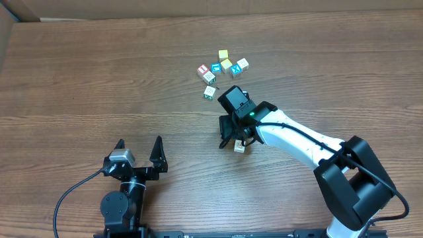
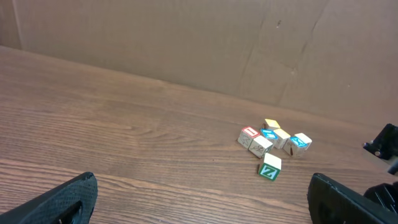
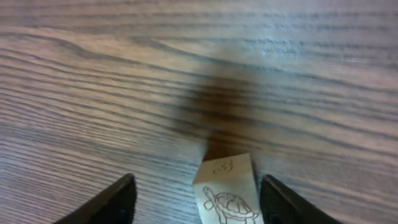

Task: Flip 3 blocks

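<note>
one small wooden cube with a pale cream face and a line-drawn turtle (image 3: 227, 193) sits on the brown wood-grain bench (image 3: 93, 74), on its own and apart from the cluster of little wooden letter cubes (image 1: 227, 64) further back. the right fingers (image 3: 112, 202) stand apart, one on each side of this turtle cube. one finger is just beside it, and bare bench shows between the cube and the other finger, so they bracket it without clamping on it. in the overhead view the right arm's black wrist leaves most of the cube in sight. the left fingers (image 2: 62, 202) are spread wide with nothing between them, low near the front of the bench and far from every cube.

the step in hand looks like the grasp for one of the three flips. how many are already turned i cannot tell.

the next move calls for centring the cube between the fingers, since it sits off to one side, then closing squarely on two opposite faces. after that comes a slight lift, a roll of the wrist and setting it down on a new face. pinched off-centre, so small a cube could twist or pop out. the cube with green marks (image 1: 209, 92), just in front of the cluster, looks like an easy one to reach afterwards.
</note>
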Motion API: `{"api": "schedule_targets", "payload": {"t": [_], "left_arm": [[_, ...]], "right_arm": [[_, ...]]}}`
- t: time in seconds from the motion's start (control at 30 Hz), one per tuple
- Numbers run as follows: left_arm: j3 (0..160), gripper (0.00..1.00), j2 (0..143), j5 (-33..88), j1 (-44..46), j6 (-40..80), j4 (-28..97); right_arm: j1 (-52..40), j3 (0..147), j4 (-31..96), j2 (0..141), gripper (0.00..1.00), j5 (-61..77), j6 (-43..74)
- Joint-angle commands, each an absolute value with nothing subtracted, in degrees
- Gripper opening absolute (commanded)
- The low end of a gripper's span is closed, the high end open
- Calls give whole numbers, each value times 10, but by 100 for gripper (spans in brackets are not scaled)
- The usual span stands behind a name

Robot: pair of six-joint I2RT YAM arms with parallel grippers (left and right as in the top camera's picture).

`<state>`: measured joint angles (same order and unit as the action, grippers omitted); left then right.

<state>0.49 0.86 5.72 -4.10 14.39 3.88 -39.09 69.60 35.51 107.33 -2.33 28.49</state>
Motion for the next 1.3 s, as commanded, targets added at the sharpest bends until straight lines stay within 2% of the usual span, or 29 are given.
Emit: {"api": "schedule_targets", "payload": {"t": [0.0, 0.5, 0.67, 0.77, 0.83, 0.9, 1.0, 1.2, 1.27], "left_arm": [[3, 100, 3, 55, -37, 133, 40], [3, 100, 3, 55, -37, 133, 40], [3, 100, 3, 55, -37, 133, 40], [3, 100, 3, 55, -37, 133, 40], [3, 100, 3, 55, -37, 133, 40], [3, 100, 3, 55, -37, 133, 40], [3, 100, 3, 55, -37, 133, 40], [3, 100, 3, 55, -37, 133, 40], [3, 100, 3, 55, -37, 133, 40]], "right_arm": [[-394, 689, 352, 1070, 63, -28, 285], [-394, 675, 347, 1075, 62, -43, 286], [-394, 675, 347, 1075, 40, -42, 286], [-394, 675, 347, 1075, 35, -36, 288], [-394, 675, 347, 1075, 36, -33, 288], [-394, 675, 348, 1075, 50, -33, 288], [-394, 675, 347, 1075, 53, -33, 288], [-394, 675, 347, 1075, 36, -33, 288], [-394, 675, 347, 1075, 34, -33, 288]]}}
